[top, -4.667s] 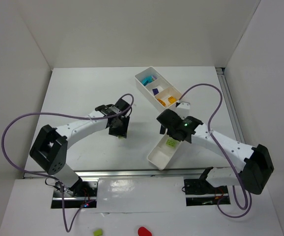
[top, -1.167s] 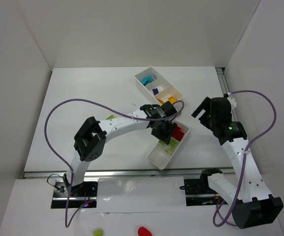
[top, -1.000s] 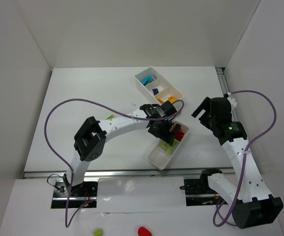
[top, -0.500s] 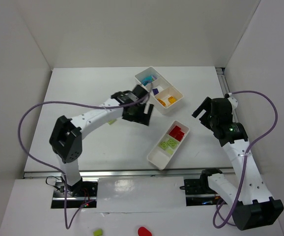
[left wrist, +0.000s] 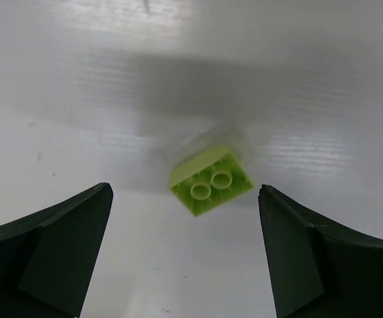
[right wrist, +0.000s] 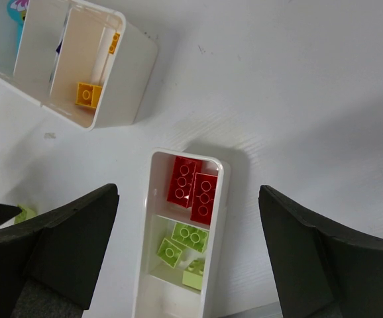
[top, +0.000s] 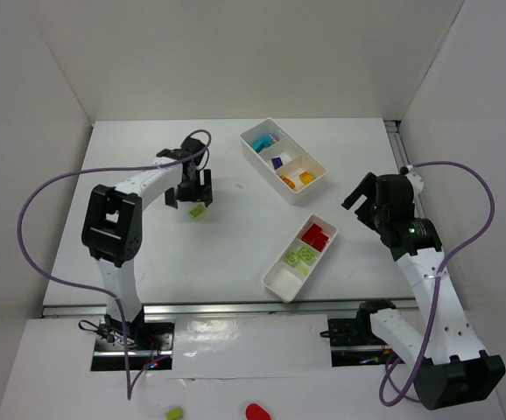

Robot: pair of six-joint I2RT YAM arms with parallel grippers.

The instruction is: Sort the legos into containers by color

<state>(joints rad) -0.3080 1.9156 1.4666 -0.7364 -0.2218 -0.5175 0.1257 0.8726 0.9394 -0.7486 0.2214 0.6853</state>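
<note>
Left half of the counter, toward the far side: one lime green lego, loose, hollow underside up, turned at an angle in the left wrist view. Lies alone, well apart from both trays.

Left gripper: hangs over that lego. Jaws spread wide, one to each side of it in the wrist view, touching neither the lego nor the counter. Grips nothing.

Right gripper: raised at the right side of the counter, looking down on the near tray. Jaws wide, empty.

Near tray: white, long, shallow, set on a diagonal, right of centre.
- Far-end compartment: two red legos, side by side, touching.
- Next compartment toward the near end: lime green legos, two clearly inside. Third lime piece close to the next divider; cannot tell on which side of it.

Far tray: white, also on a diagonal, beyond the near tray and apart from it.
- Right-end compartment: orange-yellow lego on the floor. Small orange bit higher up by the wall, too small to name.
- Middle compartment: purple lego.
- Left-end compartment: teal lego, with a small second piece beside it, colour hard to read.

Purple cable arcing wide to the left of the left arm; another over the right arm.
</note>
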